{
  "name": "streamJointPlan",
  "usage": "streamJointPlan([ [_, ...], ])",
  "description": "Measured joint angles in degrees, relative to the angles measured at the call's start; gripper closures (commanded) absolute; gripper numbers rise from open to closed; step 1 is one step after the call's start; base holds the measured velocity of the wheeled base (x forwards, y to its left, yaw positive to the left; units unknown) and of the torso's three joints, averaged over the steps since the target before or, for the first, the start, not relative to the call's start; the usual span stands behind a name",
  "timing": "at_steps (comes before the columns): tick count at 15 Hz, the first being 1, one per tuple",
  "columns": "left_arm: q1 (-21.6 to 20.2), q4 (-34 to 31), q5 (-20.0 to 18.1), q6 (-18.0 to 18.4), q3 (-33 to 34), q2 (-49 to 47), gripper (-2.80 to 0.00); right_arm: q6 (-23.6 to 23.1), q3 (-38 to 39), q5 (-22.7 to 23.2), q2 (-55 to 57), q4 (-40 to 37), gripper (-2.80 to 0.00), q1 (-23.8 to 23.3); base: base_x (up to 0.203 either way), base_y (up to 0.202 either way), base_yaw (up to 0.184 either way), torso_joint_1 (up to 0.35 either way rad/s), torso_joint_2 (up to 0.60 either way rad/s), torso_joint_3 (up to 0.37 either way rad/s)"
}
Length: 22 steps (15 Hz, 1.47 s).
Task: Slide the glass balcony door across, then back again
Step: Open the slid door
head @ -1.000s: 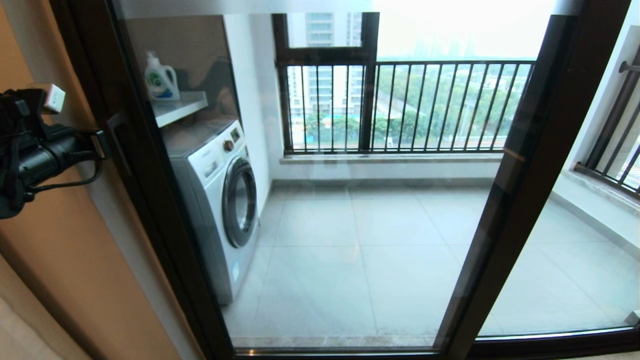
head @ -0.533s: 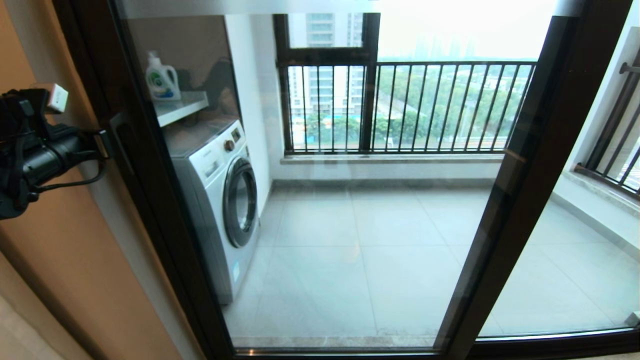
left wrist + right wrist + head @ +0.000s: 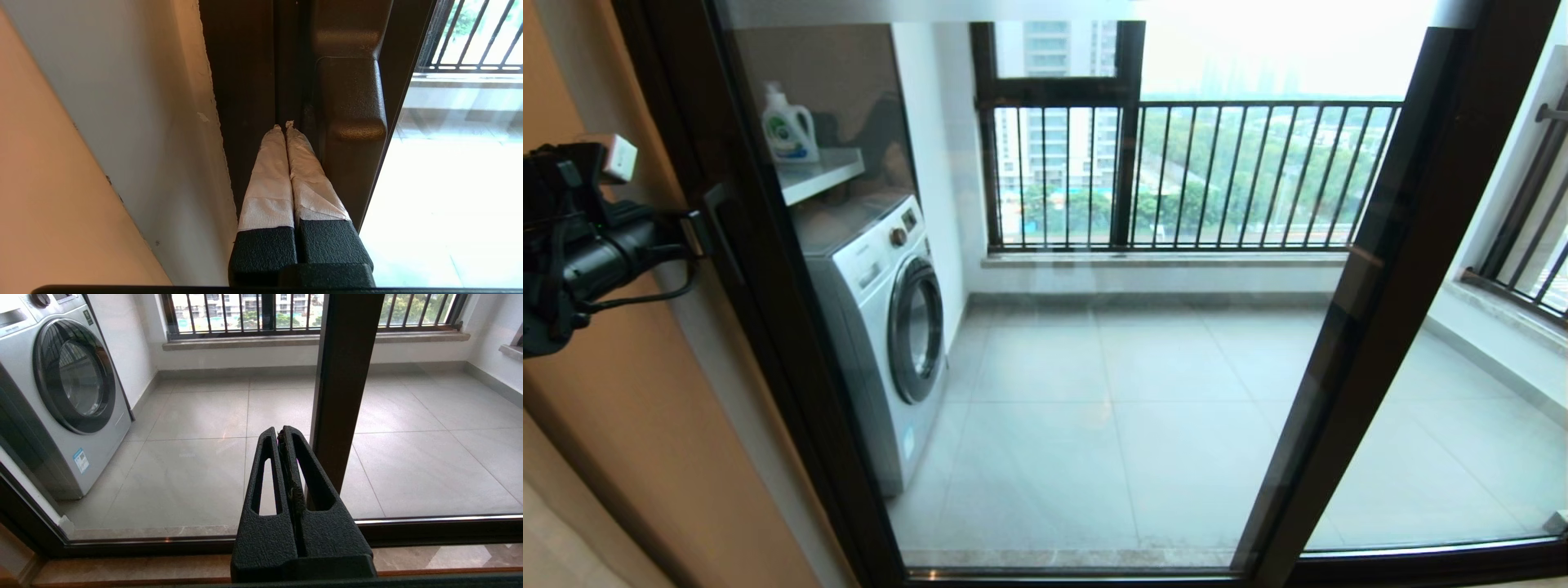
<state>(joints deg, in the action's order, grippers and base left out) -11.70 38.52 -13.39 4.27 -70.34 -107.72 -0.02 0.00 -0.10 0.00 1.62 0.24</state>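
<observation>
1. The glass balcony door (image 3: 1094,343) is sitting almost fully across to the left, its handle-side upright hard up by the wall jamb. Over the last second that upright is creeping a touch to the right in the head view, only a hair, so the panel is just beginning to travel.

2. The pull handle (image 3: 351,98) is lying immediately beside the left gripper (image 3: 286,124), on the glass side of the tips. The two tape-wrapped fingers (image 3: 269,171) are pressed flat together with nothing between them, tips poked into the groove of the dark frame next to the handle.

3. The left gripper is drifting rightward along with the upright, which reads to me as the closed fingers pushing sideways against the handle's edge, not gripping it.

4. My reading: the first slide is only starting, and nearly all the travel, plus the return, is still ahead.

5. The right gripper (image 3: 284,430) is hanging low and idle, fingers closed together on nothing, facing the glass near the bottom track (image 3: 429,528).

6. Beyond the glass, the washing machine (image 3: 882,327) and the railing (image 3: 1217,171) are standing on the balcony.
</observation>
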Motion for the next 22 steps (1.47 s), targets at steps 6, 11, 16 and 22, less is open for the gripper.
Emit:
streamJointPlan([
  [6, 1.4, 0.2, 1.0, -0.1, 0.7, 0.4, 0.0, 0.0, 0.0, 0.0, 0.0, 0.0, 0.0, 0.0, 0.0, 0.0, 0.0, 0.0, 0.0, 0.0],
  [11, 2.6, -0.1, 2.2, -0.1, 0.7, 0.7, 0.0, 0.0, 0.0, 0.0, 0.0, 0.0, 0.0, 0.0, 0.0, 0.0, 0.0, 0.0, 0.0, 0.0],
  [16, 4.3, 0.1, 1.6, -0.1, 0.8, 1.0, 0.0, 0.0, 0.0, 0.0, 0.0, 0.0, 0.0, 0.0, 0.0, 0.0, 0.0, 0.0, 0.0, 0.0],
  [22, 7.9, 0.0, 3.8, 0.0, 0.7, 2.1, 0.0, 0.0, 0.0, 0.0, 0.0, 0.0, 0.0, 0.0, 0.0, 0.0, 0.0, 0.0, 0.0, 0.0],
])
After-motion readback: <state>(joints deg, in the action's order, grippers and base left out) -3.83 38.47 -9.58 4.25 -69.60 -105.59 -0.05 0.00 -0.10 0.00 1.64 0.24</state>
